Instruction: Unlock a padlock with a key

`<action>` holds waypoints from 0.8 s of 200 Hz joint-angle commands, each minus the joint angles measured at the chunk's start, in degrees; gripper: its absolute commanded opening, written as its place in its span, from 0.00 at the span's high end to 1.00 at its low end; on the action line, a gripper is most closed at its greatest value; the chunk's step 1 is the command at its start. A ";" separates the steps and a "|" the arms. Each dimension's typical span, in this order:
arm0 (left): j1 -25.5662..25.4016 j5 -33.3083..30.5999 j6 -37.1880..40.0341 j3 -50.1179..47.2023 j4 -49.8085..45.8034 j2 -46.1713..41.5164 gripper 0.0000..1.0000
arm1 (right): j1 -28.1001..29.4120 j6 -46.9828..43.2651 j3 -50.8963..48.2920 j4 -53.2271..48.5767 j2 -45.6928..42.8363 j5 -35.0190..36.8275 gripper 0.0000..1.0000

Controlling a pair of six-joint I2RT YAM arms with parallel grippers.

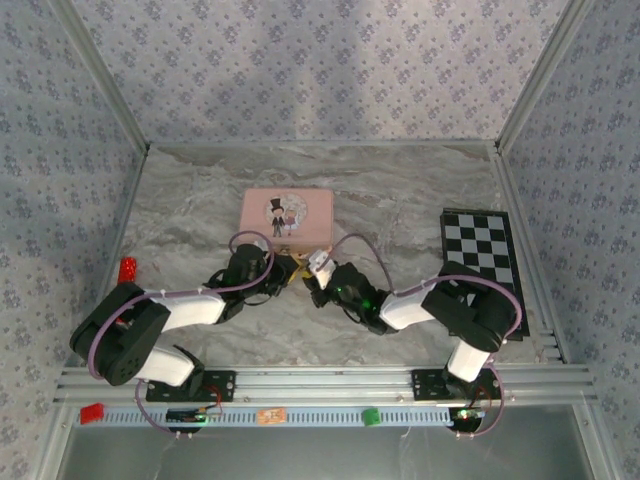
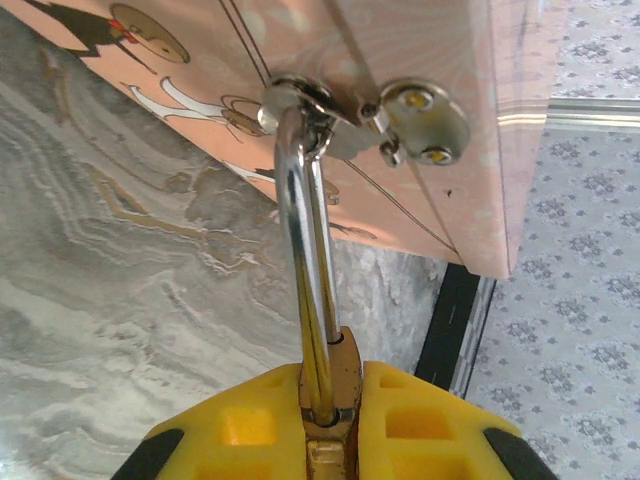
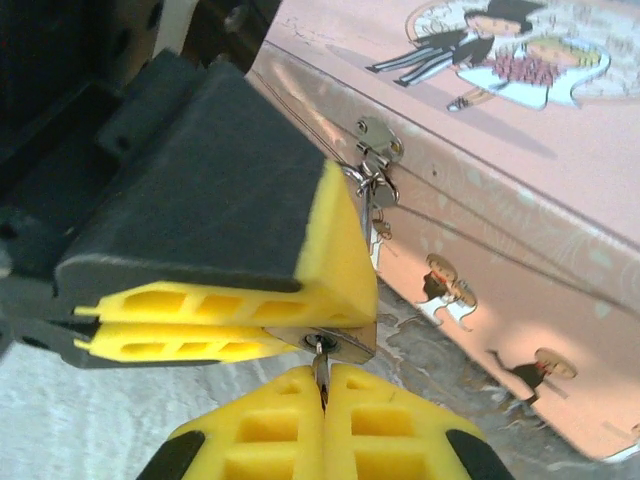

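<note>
**A:** Since the left gripper (image 2: 333, 400) is clamped on the padlock (image 2: 343, 360), right at the pink tin's (image 1: 287, 213) front wall, is that the right hold?

**B:** I'd say yes. Brass body, pinched between ribbed yellow pads. Tiny, light, hard metal, so it won't crush. Slick though, and it could twist in the pads under key torque.

**A:** Shackle?

**B:** The shackle (image 2: 300, 250) is a thin polished steel loop, stiff, threaded through the tin's silver hasp (image 2: 415, 115). The hasp looks like flimsy stamped sheet, so I wouldn't yank away from the tin.

**A:** The tin?

**B:** Glossy painted sheet metal, boxy, cartoon couple on the lid. Probably light, so it may slide on the marbled table (image 2: 100, 330) if pulled.

**A:** Right side?

**B:** The right gripper (image 3: 325, 400) is just in front of the tin, fingers closed on a thin metal blade. I take that for the key (image 3: 321, 372), tip at the lock's underside. Can't tell how deep.

**A:** Handling?

**B:** Small, flat, slippery. Grip tight, turn gently.
</note>
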 commanded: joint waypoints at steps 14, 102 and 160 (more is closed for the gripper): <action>-0.24 0.25 2.32 0.14 1.19 -1.04 1.00 | -4.80 18.22 1.18 -7.58 -2.46 -0.80 1.00; 0.44 -0.72 3.40 0.53 -2.88 -0.83 0.60 | -6.66 28.28 -2.79 0.33 -0.25 -3.56 1.00; 5.63 -1.64 10.01 1.09 -16.10 -8.75 0.34 | -6.93 32.41 -4.71 2.37 -0.04 -3.86 1.00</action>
